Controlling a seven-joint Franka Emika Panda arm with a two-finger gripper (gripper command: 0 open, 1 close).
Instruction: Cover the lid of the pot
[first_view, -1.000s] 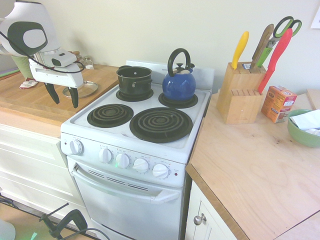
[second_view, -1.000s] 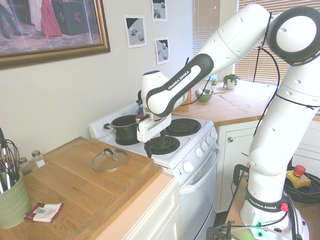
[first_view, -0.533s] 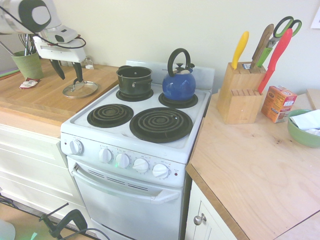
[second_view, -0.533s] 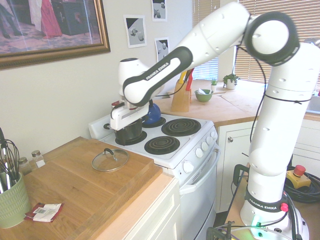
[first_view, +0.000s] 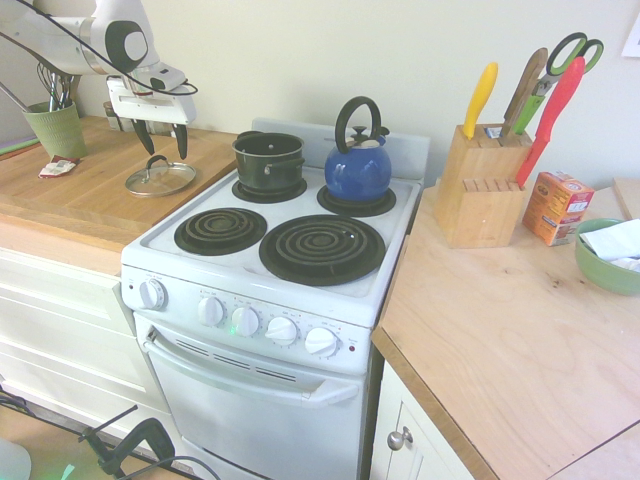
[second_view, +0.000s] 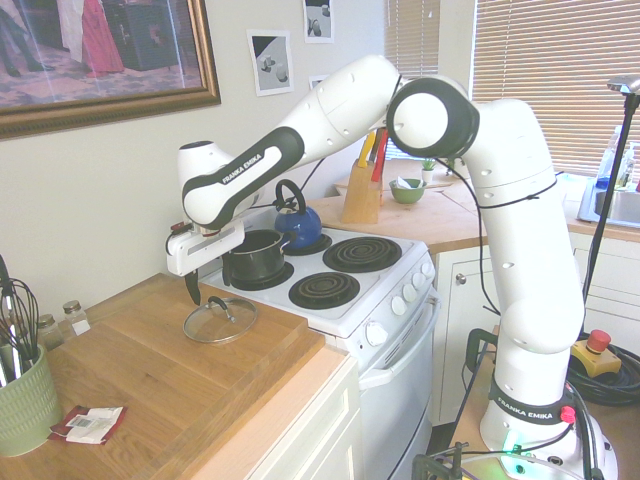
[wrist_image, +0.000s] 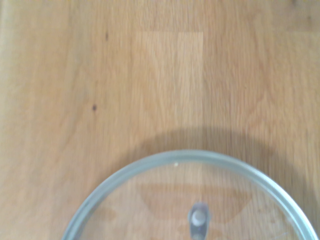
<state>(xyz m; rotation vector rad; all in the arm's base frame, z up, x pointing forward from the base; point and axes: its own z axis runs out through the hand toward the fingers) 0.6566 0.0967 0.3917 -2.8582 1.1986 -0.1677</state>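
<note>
Two fingers of the gripper (first_view: 163, 147) stand apart with nothing between them, and we see them hanging above the clear glass lid (first_view: 162, 181). That lid lies flat on the wooden table (first_view: 95, 200), at ten o'clock in the first exterior view, its black arched handle (first_view: 155, 163) upward. In the wrist view we make out part of its metal rim (wrist_image: 192, 156), with the handle inside the curve.

We find the dark pot (first_view: 269, 165) uncovered on the coil burner at eleven o'clock on the white stove (first_view: 240, 260). At one o'clock on the stovetop we have the blue kettle (first_view: 358, 172), its black loop handle upright.

Farther out, at two o'clock in the first exterior view, we see a wooden knife block (first_view: 482, 205) with yellow-, brown- and red-handled knives and green-and-black scissors (first_view: 555, 75). Just beside it stands an orange box (first_view: 556, 207), near a green bowl (first_view: 608, 270). At ten o'clock, we see a green ribbed crock (first_view: 57, 130) holding utensils, a small packet (first_view: 58, 168) near it.
</note>
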